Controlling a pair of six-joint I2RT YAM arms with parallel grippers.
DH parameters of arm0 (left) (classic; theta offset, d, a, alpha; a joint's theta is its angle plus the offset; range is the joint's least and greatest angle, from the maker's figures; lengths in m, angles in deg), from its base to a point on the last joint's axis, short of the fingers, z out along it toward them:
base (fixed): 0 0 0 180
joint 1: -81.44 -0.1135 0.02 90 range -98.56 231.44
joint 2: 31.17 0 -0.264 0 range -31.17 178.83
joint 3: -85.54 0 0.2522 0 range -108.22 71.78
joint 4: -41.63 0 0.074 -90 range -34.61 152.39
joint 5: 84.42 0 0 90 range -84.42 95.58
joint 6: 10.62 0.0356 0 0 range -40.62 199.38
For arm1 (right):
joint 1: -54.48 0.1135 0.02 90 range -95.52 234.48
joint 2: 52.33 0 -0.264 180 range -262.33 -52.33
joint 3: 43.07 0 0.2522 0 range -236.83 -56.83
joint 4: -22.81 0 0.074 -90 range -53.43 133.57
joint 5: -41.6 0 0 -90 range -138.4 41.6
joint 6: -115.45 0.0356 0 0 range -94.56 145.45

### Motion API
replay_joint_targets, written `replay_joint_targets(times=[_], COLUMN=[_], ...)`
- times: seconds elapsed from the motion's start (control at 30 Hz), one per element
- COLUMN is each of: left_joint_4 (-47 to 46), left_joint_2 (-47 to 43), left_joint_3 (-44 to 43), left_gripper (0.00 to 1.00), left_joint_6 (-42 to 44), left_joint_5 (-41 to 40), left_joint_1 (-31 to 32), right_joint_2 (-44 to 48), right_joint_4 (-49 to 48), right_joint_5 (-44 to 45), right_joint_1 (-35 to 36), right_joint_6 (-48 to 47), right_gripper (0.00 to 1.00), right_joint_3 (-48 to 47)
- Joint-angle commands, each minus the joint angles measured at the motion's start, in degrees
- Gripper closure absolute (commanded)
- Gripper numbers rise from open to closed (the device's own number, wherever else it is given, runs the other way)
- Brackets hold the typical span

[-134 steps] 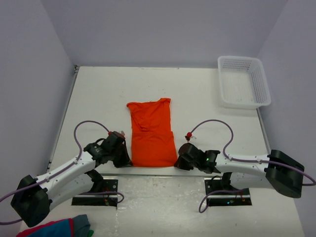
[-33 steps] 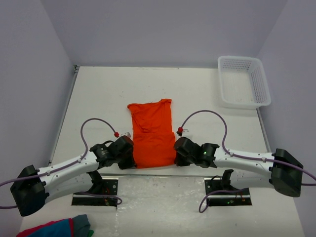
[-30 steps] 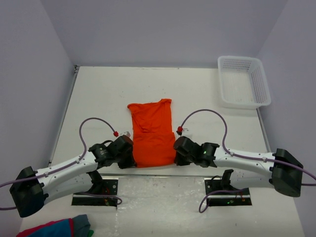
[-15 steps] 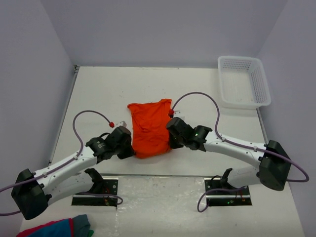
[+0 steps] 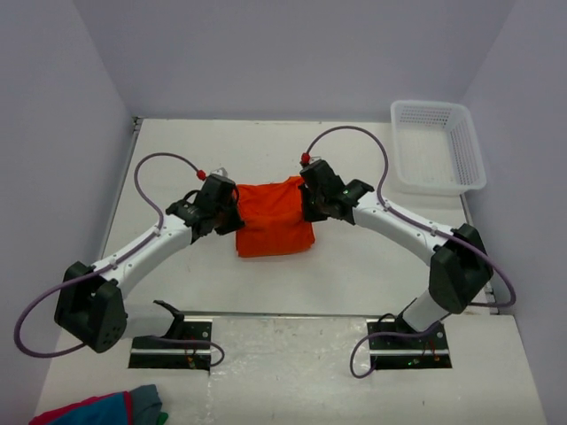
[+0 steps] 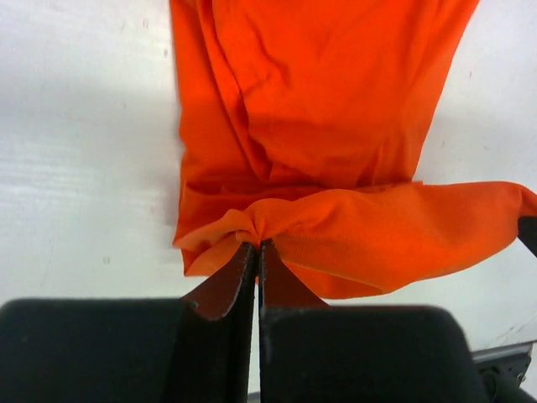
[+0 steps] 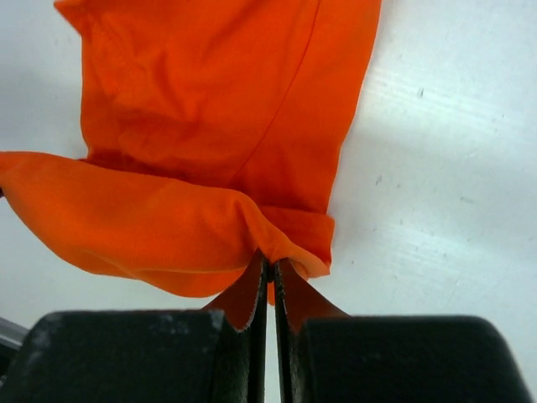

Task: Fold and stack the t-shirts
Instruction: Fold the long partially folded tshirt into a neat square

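Observation:
One bright orange t-shirt [image 5: 275, 221] lies mid-table, folded over on itself into a short block. My left gripper [image 5: 232, 211] is shut on its near hem corner at the shirt's left side; the wrist view shows the cloth [image 6: 336, 151] pinched between the jaws [image 6: 256, 245], with the lifted hem hanging over the lower layer. My right gripper [image 5: 306, 202] is shut on the other hem corner at the shirt's right side; its wrist view shows the cloth [image 7: 226, 126] bunched at the fingertips [image 7: 269, 262]. Both hold the hem above the shirt's middle.
A white plastic basket [image 5: 437, 146] stands at the far right of the table. A red, blue and grey cloth bundle [image 5: 106, 409] lies at the near left corner, below the arm bases. Purple cables loop above both wrists.
Both grippers closed on the shirt's near hem and carried it away from the bases, over the shirt, toward its far end. The shirt now looks about half as long.

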Motion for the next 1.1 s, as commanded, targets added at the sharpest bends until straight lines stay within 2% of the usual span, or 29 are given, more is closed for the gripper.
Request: replay_joint_targets(times=[0.0, 0.13, 0.37, 0.43, 0.47, 0.63, 0.7, 0.73, 0.77, 0.8, 0.83, 0.87, 0.93, 1.07], left_joint_4=[-5.96, -7.55, -10.72, -11.43, -12.29, -11.17, -13.78, -15.28, -17.03, -19.66, -25.25, -26.96, -32.04, -37.87], left_joint_2=[4.64, 8.43, 19.25, 24.59, 30.96, 38.91, 39.63, 39.64, 39.11, 38.41, 36.67, 36.04, 33.41, 25.94], left_joint_3=[-4.84, -7.57, -14.87, -18.9, -23.7, -31.11, -31.31, -31.39, -30.78, -29.73, -27.37, -26.83, -24.55, -19.97], left_gripper=[1.0, 1.0, 1.0, 1.0, 1.0, 1.0, 1.0, 0.98, 0.93, 0.86, 0.74, 0.68, 0.63, 0.57], left_joint_6=[4.63, 5.51, 8.05, 9.11, 10.16, 11.22, 11.83, 11.92, 12.19, 14.02, 15.34, 16.4, 19.56, 24.31], left_joint_5=[0.68, 1.21, 4.2, 6.47, 7.88, 5.62, 5.43, 3.08, 2.28, 1.92, 2.27, 1.75, -0.79, -4.06], left_joint_1=[-3.88, -7.4, -12.59, -13.56, -14.08, -15.49, -15.76, -16.11, -16.11, -16.11, -16.11, -16.11, -16.11, -16.02], right_joint_2=[-3.16, -6.59, -20.03, -23.19, -29.47, -36.73, -41.3, -42.62, -44.63, -45.7, -46.66, -47.37, -48.95, -45.72], right_joint_4=[0.84, 1.63, 5.58, 6.72, 7.94, 8.84, 9.71, 9.98, 9.54, 9.54, 8.67, 7.96, 7.52, 6.73], right_joint_5=[-2.69, -5.06, -10.08, -12.1, -14.89, -17.54, -18.52, -18.87, -19.22, -21.05, -21.24, -21.33, -20.38, -15.72], right_joint_1=[-2.55, -6.41, -11.43, -12.74, -14.4, -16.44, -17.49, -17.85, -18.81, -19.16, -19.69, -20.48, -21.18, -21.89], right_joint_6=[-4.9, -7.36, -10.36, -10.88, -11.58, -12.81, -14.13, -15.36, -15.8, -16.5, -17.12, -17.65, -19.32, -20.73], right_gripper=[1.0, 1.0, 1.0, 1.0, 1.0, 1.0, 1.0, 1.0, 1.0, 0.95, 0.86, 0.75, 0.5, 0.3], right_joint_3=[-6.9, -11.92, -26.69, -31.43, -36.76, -44.25, -47.43, -50.66, -52.0, -53.49, -56.55, -57.63, -60.96, -61.16])
